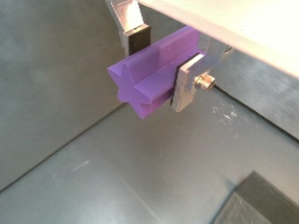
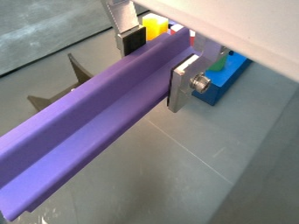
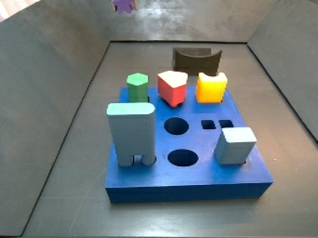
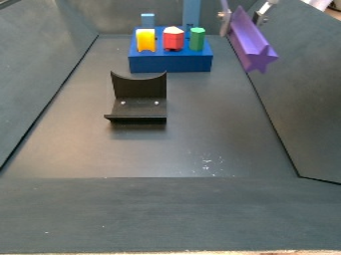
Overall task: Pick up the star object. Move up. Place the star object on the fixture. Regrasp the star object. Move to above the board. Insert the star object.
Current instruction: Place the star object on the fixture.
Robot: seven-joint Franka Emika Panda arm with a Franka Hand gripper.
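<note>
The purple star object [image 4: 250, 42] is a long ridged prism held off the floor. My gripper [image 4: 245, 12] is shut on it near the right wall, clear of the board and to the right of the fixture [image 4: 139, 97]. In both wrist views the silver fingers [image 1: 187, 83] clamp its sides; my gripper [image 1: 162, 63] shows it end-on, and my gripper [image 2: 159, 63] shows its full length [image 2: 82, 131]. The blue board [image 3: 187, 177] carries green, red, yellow, teal and white pegs. The dark fixture [image 3: 195, 59] stands behind the board, empty. Only a purple tip [image 3: 123, 6] shows at the top of that side view.
Grey walls [image 4: 300, 90] enclose the dark floor [image 4: 160, 149]. The board [image 2: 222, 79] with its yellow peg [image 2: 156, 29] lies just past the fingers. Round and square holes [image 3: 178, 125] are open in the board's top.
</note>
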